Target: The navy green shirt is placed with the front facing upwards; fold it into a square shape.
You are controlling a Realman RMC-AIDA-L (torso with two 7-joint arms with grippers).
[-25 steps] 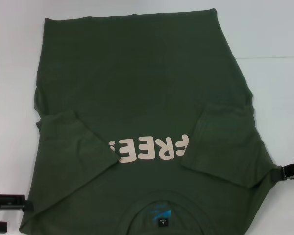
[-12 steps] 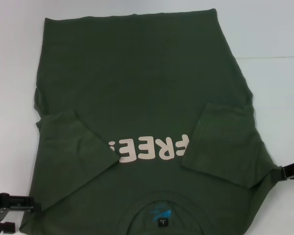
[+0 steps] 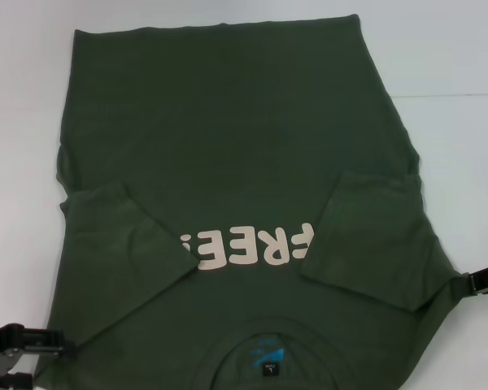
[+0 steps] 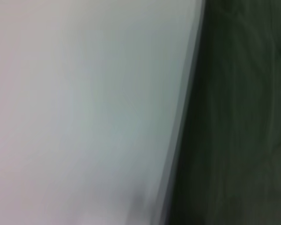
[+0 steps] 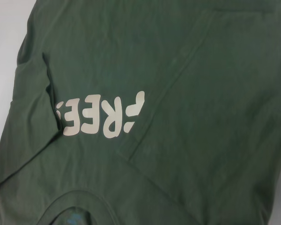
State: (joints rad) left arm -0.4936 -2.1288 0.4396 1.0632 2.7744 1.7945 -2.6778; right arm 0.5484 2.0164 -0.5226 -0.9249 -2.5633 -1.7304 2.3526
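The dark green shirt (image 3: pixel 236 162) lies front up on the white table, collar nearest me, with pale "FREE!" letters (image 3: pixel 248 248) on the chest. Both sleeves are folded inward over the chest. My left gripper (image 3: pixel 31 359) is at the near left, open, with its upper finger (image 3: pixel 41 340) at the shirt's shoulder edge. My right gripper (image 3: pixel 474 285) is at the right shoulder edge, where the cloth is drawn to a point into it. The left wrist view shows the shirt's edge (image 4: pixel 234 117) up close. The right wrist view shows the letters (image 5: pixel 100 117) and a folded sleeve (image 5: pixel 210 93).
The white table (image 3: pixel 455 162) shows bare to the right, left and far side of the shirt. A faint seam line (image 3: pixel 447 96) crosses the table at the far right. The neck label (image 3: pixel 267 357) sits inside the collar.
My left gripper has moved right, toward the shirt, and now reaches its near left shoulder edge. The right gripper and the shirt have stayed put.
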